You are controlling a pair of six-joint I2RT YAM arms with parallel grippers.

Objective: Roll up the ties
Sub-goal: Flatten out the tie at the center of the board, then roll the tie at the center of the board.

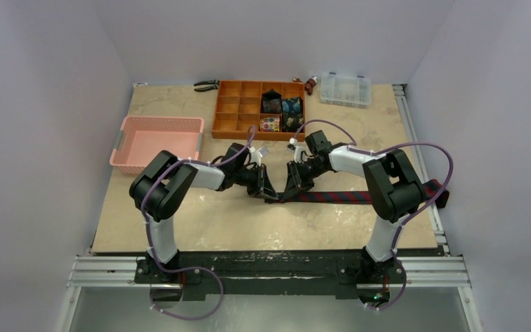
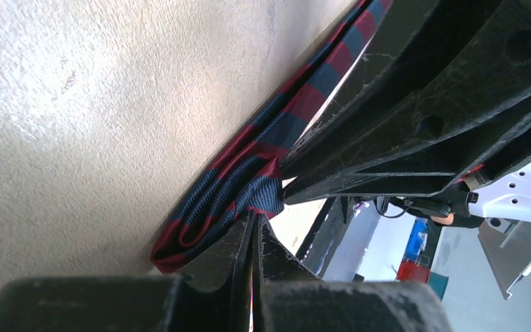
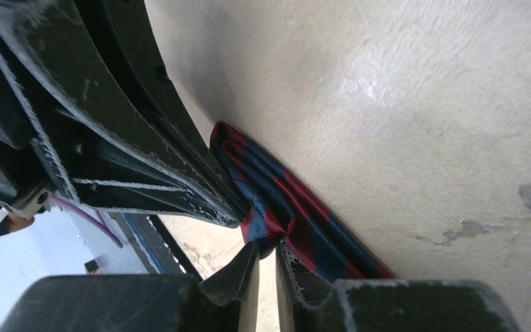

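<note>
A navy tie with red diagonal stripes (image 1: 346,196) lies flat across the table, running from the middle out to the right edge. Its left end is folded back on itself (image 2: 249,159) (image 3: 276,194). Both grippers meet at that folded end. My left gripper (image 1: 266,191) (image 2: 254,215) has its jaws pressed together on the edge of the fold. My right gripper (image 1: 287,194) (image 3: 266,247) faces it from the right, and its tips pinch puckered fabric with only a narrow gap behind them. Small rolled ties (image 1: 272,102) (image 1: 291,107) (image 1: 270,124) sit in an orange organiser.
The orange compartment organiser (image 1: 235,111) stands at the back centre. A pink basket (image 1: 155,142) is at the left, and a clear plastic box (image 1: 346,88) at the back right. Pliers (image 1: 206,85) lie to the left of the organiser. Purple cables loop over both arms.
</note>
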